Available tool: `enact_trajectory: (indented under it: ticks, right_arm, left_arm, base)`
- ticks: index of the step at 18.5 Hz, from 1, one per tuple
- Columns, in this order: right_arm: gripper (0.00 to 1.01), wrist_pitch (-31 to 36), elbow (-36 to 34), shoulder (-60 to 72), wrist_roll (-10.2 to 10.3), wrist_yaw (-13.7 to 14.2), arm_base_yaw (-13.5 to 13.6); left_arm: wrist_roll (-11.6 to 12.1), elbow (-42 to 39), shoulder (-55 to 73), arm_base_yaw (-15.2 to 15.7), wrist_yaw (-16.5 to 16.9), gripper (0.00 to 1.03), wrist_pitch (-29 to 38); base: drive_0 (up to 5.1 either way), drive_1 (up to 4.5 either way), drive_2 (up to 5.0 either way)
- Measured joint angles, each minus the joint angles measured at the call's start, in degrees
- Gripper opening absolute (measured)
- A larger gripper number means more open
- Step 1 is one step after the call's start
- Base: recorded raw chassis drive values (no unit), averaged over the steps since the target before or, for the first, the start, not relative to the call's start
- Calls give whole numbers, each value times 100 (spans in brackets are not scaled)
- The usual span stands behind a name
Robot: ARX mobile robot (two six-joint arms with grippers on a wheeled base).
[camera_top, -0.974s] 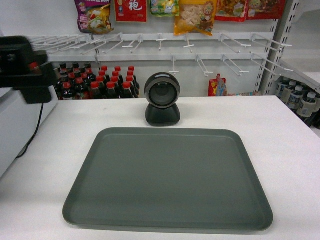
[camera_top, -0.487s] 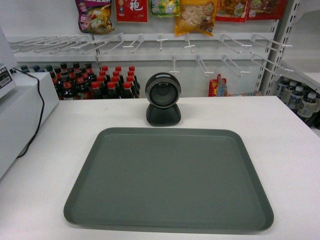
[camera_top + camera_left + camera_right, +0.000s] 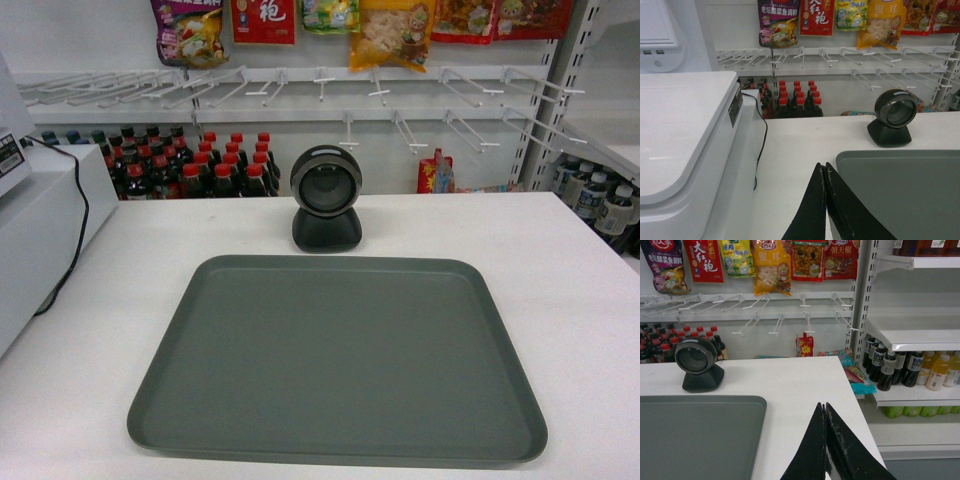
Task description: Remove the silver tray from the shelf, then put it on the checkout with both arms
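The silver tray [image 3: 337,360] lies flat on the white checkout [image 3: 560,270], in front of me. Neither gripper shows in the head view. In the left wrist view my left gripper [image 3: 823,165] is shut with nothing in it, hanging over bare tabletop just left of the silver tray [image 3: 900,192]. In the right wrist view my right gripper [image 3: 824,405] is shut and empty too, above the checkout [image 3: 790,380] to the right of the silver tray [image 3: 697,435], apart from its rim.
A black round scanner [image 3: 325,198] stands behind the tray. A white machine with a black cable [image 3: 685,150] fills the table's left end. Store shelves with bottles [image 3: 900,365] stand to the right, past the table edge; snack bags hang behind.
Earlier a black gripper was up at the far left of the head view; it has left that view. The tray has not moved.
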Motion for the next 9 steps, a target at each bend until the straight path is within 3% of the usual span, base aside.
enact_trajectory:
  ticks: [1,9]
  right_arm:
    - [2,323,-157,-4,2,0,0]
    - [2,-804,-177,-1054,0,0,0]
  left_arm:
    - [0,-35,-190,0,0,2,-175]
    - [0,-55,-1633,0,0,2,-1473]
  base:
    - [0,0,0]
    - [0,0,0]
